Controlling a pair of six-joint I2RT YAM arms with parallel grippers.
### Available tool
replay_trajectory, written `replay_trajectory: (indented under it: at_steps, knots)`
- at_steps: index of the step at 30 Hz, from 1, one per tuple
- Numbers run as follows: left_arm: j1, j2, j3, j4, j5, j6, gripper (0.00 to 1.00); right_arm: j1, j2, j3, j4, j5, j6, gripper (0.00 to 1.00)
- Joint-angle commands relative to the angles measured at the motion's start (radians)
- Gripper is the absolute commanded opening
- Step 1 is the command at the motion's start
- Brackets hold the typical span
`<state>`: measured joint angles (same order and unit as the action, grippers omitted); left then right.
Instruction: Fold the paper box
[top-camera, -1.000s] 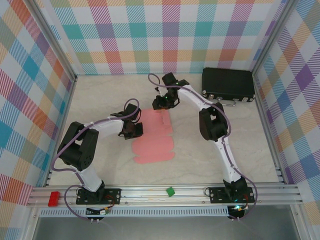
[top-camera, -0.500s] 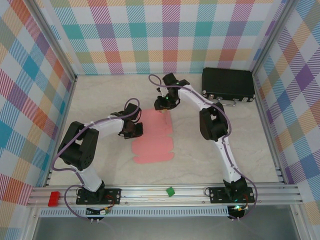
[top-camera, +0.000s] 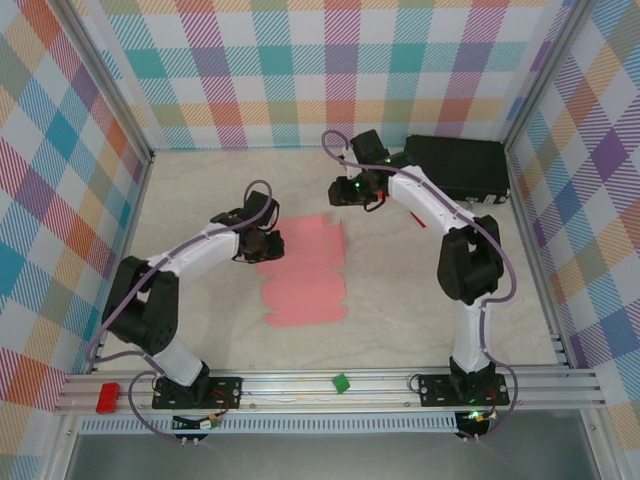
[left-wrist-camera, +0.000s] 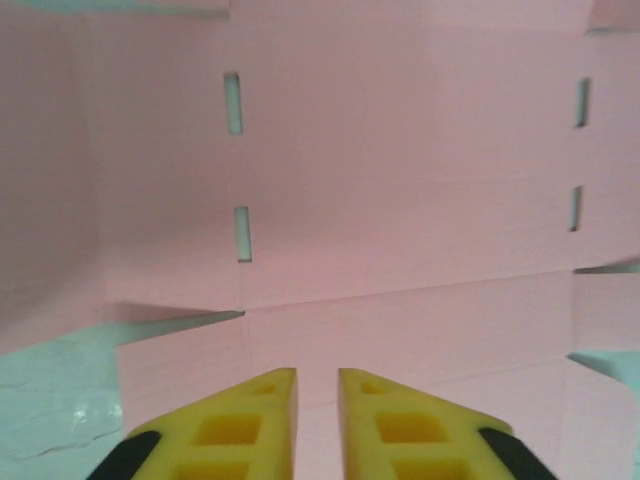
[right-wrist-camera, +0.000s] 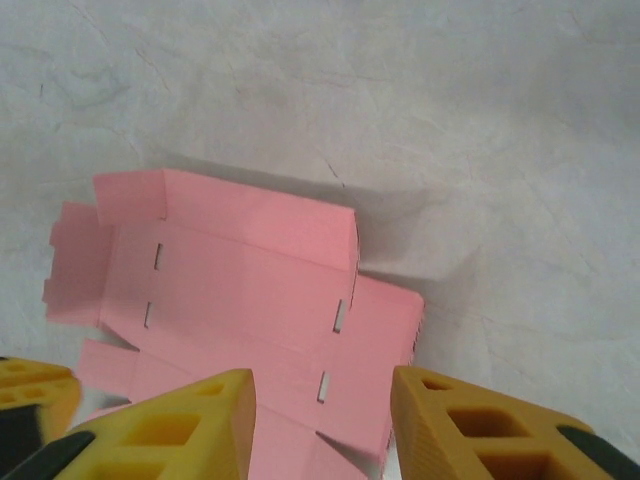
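Swung my right arm (top-camera: 425, 205) back off the far flap | right jaws half open, empty; left jaws a slit apart, empty, at the left edge | flat notched pink card sheet (top-camera: 305, 270) lies central on the pale surface (top-camera: 200, 200), far flap raised | I'd fold along the creases, pressing evenly.

Pastel plaid walls (top-camera: 300, 70) enclose a pale — seemingly marbled — tabletop (top-camera: 400, 300).
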<state>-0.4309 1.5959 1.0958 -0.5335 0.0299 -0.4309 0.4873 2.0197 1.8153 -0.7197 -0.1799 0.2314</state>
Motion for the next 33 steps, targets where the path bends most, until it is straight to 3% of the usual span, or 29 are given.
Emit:
replay_trajectory:
  at_steps: [1, 7, 14, 20, 27, 33]
  knots:
    - [-0.003, -0.105, -0.033, -0.066, -0.103, -0.022, 0.26, 0.017, -0.063, -0.107, 0.030, -0.060, 0.017, 0.41]
    - [0.025, -0.202, -0.158, -0.080, -0.168, -0.064, 0.35, 0.093, -0.113, -0.252, 0.079, -0.100, 0.048, 0.38]
    - [0.049, -0.185, -0.231, -0.012, -0.097, -0.083, 0.45, 0.163, -0.061, -0.318, 0.169, -0.126, 0.119, 0.28]
    - [0.053, -0.164, -0.262, 0.093, -0.040, -0.086, 0.61, 0.177, 0.004, -0.342, 0.208, -0.146, 0.153, 0.24]
    - [0.078, -0.106, -0.292, 0.191, 0.010, -0.106, 0.63, 0.180, 0.047, -0.355, 0.224, -0.167, 0.164, 0.22]
    - [0.082, -0.048, -0.290, 0.246, 0.030, -0.112, 0.58, 0.187, 0.064, -0.371, 0.230, -0.170, 0.167, 0.22]
